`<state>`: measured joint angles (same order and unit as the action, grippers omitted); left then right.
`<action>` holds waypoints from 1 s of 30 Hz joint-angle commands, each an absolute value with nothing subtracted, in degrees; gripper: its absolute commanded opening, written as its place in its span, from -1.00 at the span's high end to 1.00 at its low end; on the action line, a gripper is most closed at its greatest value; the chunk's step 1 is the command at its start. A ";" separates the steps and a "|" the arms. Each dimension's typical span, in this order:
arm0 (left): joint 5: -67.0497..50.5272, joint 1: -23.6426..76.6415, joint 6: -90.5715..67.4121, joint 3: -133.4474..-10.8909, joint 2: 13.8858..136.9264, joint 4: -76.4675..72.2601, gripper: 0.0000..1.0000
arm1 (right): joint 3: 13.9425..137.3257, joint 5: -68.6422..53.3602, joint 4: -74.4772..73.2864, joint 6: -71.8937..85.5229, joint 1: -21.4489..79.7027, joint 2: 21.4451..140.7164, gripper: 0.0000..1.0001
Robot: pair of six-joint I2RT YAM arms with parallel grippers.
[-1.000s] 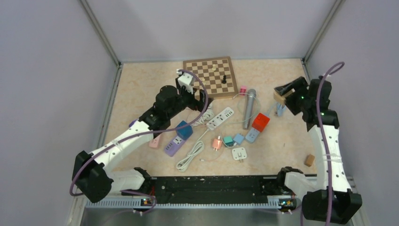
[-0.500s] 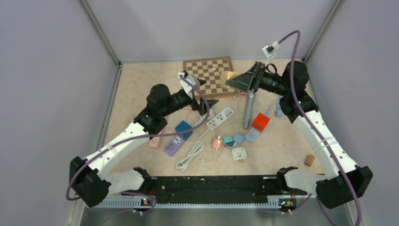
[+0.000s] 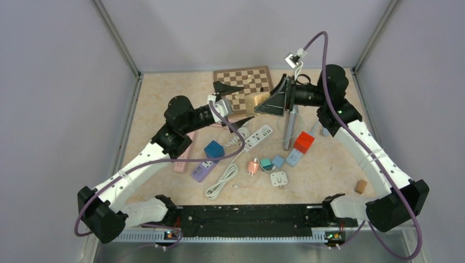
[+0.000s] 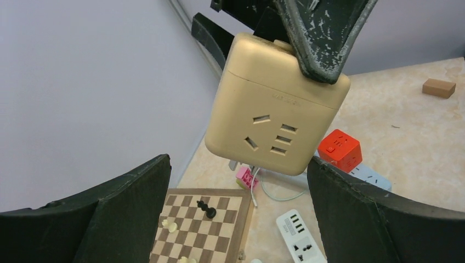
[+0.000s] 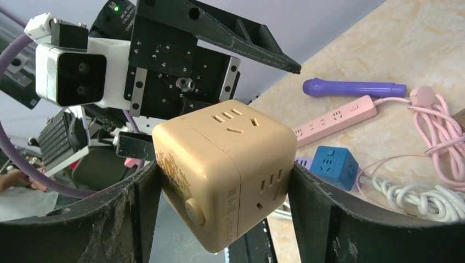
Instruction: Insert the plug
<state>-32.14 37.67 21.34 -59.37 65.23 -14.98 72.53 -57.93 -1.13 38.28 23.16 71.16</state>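
Right gripper (image 5: 224,164): closed on two opposite sides of the beige socket cube (image 5: 208,153), holding it in the air.
Left gripper (image 3: 234,104): jaws wide apart with nothing between them, pointed at the cube from just beside it and not touching.
Socket cube: held above the worktop (image 3: 159,104) towards its far edge, over the right side of the chessboard (image 3: 241,82). One face with socket holes is turned to the left gripper.
Plugs: a white plug (image 3: 278,178) and a salmon-pink plug (image 3: 253,166) lie loose near the middle of the worktop, towards its near edge.
White power strip (image 3: 257,137): lies mid-worktop, below the two grippers.
Red cube (image 3: 303,142): on the worktop right of the strip.
Blue cube (image 3: 214,150): on the worktop left of the strip.
Brown block (image 3: 360,186): alone near the right edge.
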 commanded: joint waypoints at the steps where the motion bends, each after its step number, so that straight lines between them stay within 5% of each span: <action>1: -37.42 37.57 27.01 -61.96 64.89 -17.45 -0.94 | 76.51 -60.79 -1.22 34.28 24.67 71.97 0.21; 5: -39.27 37.53 25.37 -61.00 66.18 -21.92 -0.82 | 77.03 -60.30 -1.58 34.40 25.77 73.18 0.21; 8: -39.76 37.53 23.89 -60.72 66.84 -23.88 -0.48 | 76.71 -59.52 -1.48 34.68 26.03 73.51 0.21; 12: -41.28 37.58 22.70 -60.89 67.53 -23.17 0.36 | 76.69 -59.02 -1.31 35.24 26.33 73.68 0.20; 14: -41.88 37.54 23.54 -61.64 67.95 -20.83 0.95 | 76.73 -58.02 -1.57 35.58 26.37 73.45 0.11; 19: -37.51 37.60 24.68 -59.57 67.66 -24.49 1.00 | 75.10 -50.19 -2.24 37.04 26.42 72.16 -0.95; 30: -17.60 37.53 43.83 -52.48 68.63 -35.02 1.00 | 76.66 -24.26 -11.76 57.08 26.21 72.68 -0.97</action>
